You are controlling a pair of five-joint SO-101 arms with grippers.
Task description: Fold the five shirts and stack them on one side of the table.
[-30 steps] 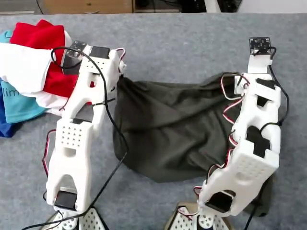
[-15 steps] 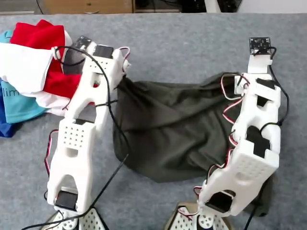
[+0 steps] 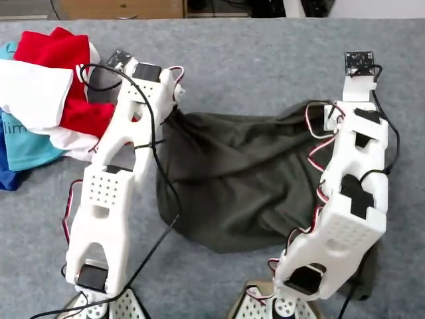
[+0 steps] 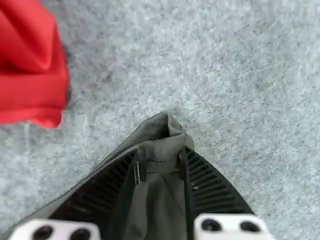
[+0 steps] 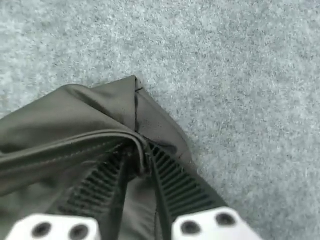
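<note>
Your left gripper (image 4: 160, 156) is part open around the dark shirt's (image 3: 239, 179) 11 o'clock corner. Your right gripper (image 5: 142, 152) pinches its 2 o'clock corner. The shirt pile (image 3: 46, 100) lies at the table's 10 o'clock.

My fixed camera is looking steeply down over the grey table (image 3: 265, 60) from above my two bases. Each wrist camera is peering forward at close range toward the tabletop, one past my left gripper (image 4: 160, 152), one past my right gripper (image 5: 142, 150). All three are sharing the dark shirt (image 3: 239, 179); the left wrist and high views are also sharing the red shirt (image 4: 25, 55).
</note>
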